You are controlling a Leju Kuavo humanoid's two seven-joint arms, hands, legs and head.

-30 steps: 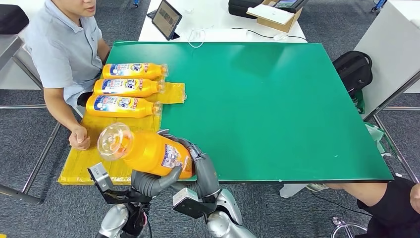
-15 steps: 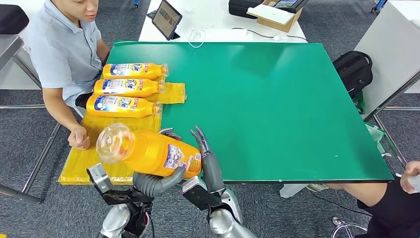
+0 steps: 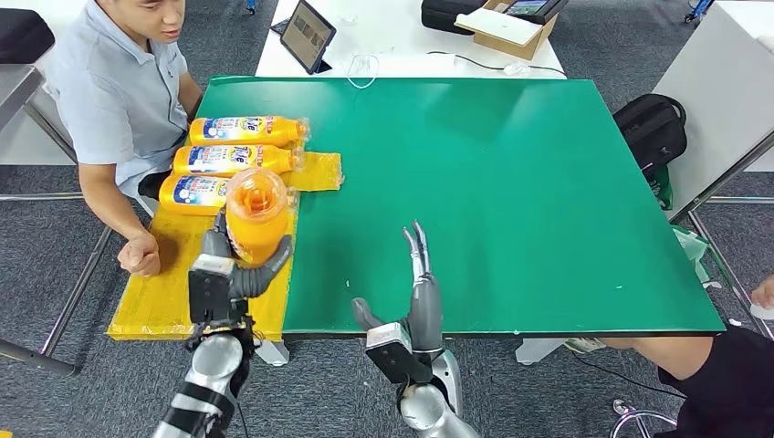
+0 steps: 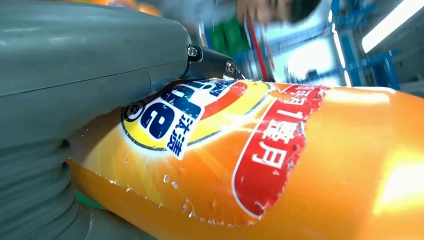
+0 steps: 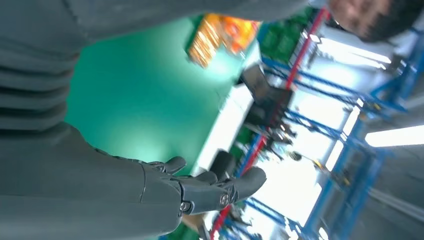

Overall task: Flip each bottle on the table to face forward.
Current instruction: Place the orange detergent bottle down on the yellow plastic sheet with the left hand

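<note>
Orange bottle (image 3: 256,215) sits gripped in the left hand (image 3: 239,265) above the yellow mat (image 3: 173,283), its long axis running toward the head camera, clear cap up, so the label is hidden there. The left wrist view shows that label (image 4: 210,130) close up. Right hand (image 3: 415,292) hovers over the green table (image 3: 511,182), fingers straight and spread, holding nothing. Three bottles (image 3: 233,160) lie sideways beyond, caps pointing right.
</note>
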